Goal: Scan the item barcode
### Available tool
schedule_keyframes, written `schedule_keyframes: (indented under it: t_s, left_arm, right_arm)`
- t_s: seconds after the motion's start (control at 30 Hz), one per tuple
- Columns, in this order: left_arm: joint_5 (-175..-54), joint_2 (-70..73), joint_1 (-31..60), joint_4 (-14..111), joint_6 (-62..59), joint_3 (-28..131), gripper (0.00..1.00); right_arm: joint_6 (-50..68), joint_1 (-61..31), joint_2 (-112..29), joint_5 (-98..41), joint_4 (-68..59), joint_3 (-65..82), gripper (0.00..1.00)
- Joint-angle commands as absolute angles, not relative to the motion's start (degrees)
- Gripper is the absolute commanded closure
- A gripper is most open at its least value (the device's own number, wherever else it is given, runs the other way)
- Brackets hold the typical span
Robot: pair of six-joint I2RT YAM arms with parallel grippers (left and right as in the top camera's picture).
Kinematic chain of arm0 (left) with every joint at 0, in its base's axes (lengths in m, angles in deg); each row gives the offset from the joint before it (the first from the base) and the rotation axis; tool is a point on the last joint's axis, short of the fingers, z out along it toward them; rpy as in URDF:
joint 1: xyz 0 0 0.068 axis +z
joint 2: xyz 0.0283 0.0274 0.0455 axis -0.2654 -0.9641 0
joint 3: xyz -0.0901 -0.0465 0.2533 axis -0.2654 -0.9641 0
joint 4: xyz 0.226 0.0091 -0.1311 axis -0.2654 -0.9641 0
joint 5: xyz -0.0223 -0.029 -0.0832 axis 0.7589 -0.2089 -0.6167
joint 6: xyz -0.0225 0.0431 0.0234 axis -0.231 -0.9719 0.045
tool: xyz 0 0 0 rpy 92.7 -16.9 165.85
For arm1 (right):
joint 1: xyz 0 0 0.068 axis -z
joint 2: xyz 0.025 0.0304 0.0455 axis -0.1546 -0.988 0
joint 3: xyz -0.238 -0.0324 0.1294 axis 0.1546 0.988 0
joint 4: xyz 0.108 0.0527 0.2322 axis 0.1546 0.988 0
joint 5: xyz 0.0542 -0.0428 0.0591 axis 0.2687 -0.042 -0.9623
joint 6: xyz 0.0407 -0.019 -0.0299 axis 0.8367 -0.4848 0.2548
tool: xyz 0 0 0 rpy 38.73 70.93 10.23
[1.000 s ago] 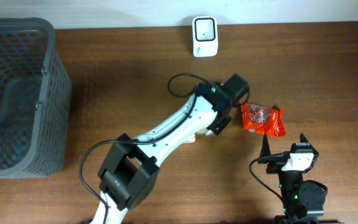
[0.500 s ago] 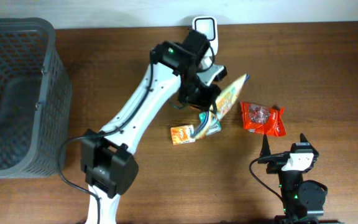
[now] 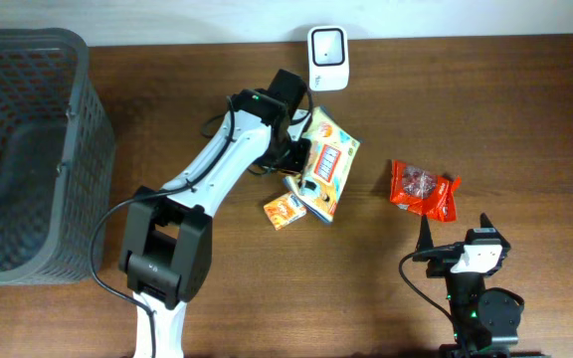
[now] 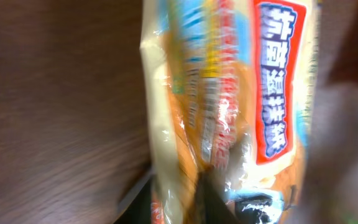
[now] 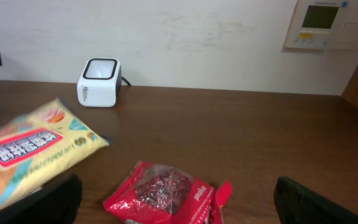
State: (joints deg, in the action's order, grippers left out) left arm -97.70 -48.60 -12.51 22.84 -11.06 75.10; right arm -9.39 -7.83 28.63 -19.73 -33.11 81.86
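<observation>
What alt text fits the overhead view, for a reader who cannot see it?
The left arm reaches to a yellow snack bag just in front of the white scanner on a brown table. A small orange packet and a red packet lie nearby; a grey basket stands at the far left.

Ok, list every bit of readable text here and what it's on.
Yellow snack bag: white characters on a red banner, too blurred to read.
Red packet: white lettering, too small.
Scanner: side label, too small.
Wall panel: markings too small.
Nothing reads clearly.
</observation>
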Motion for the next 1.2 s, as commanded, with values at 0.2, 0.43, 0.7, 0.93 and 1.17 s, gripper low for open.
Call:
schedule_keyframes:
  t_s: [0.2,0.43,0.7,0.93,1.17]
  left_arm:
    - [-88.24,-47.66,-12.55,8.78,-10.53,94.88,0.55]
    - [-78.82,-46.43,-8.71,-9.42,-8.43,115.77,0.51]
    - [-82.23,-34.30,3.95,-13.71,-8.43,119.86,0.01]
    - [-85.99,-34.30,5.37,-9.14,-9.22,112.52,0.01]
    - [-87.23,-34.39,5.33,-4.38,-9.22,104.08,0.01]
  right_arm:
    - [-9.32,-8.14,28.85,-19.64,-32.79,82.28,0.02]
    - [-9.32,-8.14,28.85,-19.64,-32.79,82.28,0.02]
    - [-9.32,-8.14,28.85,-19.64,-32.81,82.28,0.02]
    - [19.64,-8.14,28.85,-63.79,-43.69,82.28,0.02]
    - [40.05,-8.14,28.78,-54.13,-56.39,80.60,0.02]
